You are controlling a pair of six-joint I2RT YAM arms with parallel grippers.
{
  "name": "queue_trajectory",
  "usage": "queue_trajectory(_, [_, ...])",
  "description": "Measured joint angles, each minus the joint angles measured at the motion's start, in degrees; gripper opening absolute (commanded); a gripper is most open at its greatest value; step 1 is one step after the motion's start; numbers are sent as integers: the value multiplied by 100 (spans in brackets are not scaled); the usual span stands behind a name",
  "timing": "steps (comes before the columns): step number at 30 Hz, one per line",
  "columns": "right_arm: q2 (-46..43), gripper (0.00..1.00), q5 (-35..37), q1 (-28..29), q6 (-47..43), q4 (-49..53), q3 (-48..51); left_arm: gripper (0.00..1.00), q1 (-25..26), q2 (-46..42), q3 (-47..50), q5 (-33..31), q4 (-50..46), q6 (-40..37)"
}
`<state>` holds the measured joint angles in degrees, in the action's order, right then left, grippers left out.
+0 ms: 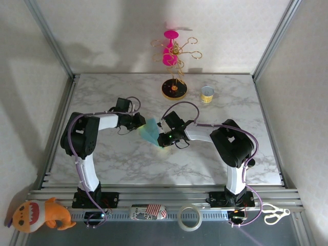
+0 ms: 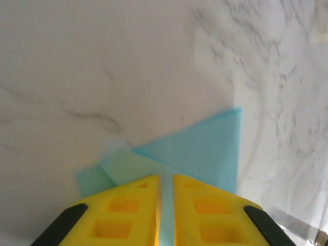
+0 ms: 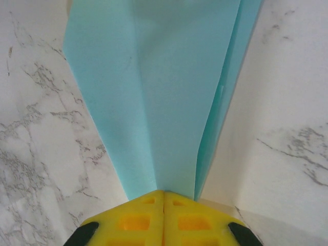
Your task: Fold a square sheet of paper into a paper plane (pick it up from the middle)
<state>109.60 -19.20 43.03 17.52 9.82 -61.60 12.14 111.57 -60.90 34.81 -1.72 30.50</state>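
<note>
Paper plane (image 1: 151,132) lies on the arms' side of the stand (image 1: 174,88), above a white marble table (image 1: 230,154) boxed in by pale walls. Your left wrist view has the left gripper (image 2: 165,205) part open over overlapping teal folds. In your right wrist view, the right gripper (image 3: 164,205) clamps the narrow, centre-creased end.

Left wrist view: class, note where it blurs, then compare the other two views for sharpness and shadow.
Left wrist: marble smeared at upper right, paper edges clearer. Right wrist: paper and marble veins crisp. Top external: even light, soft stand shadow on the back wall.
</note>
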Motion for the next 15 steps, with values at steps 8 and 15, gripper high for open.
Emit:
queue_trajectory(8, [-28,9,11,0,2,-44,28,16,-378,138,-297,-267,-136,-251])
queue_trajectory(15, [-48,11,13,0,111,-9,-17,20,-898,-11,-455,-966,-205,-247])
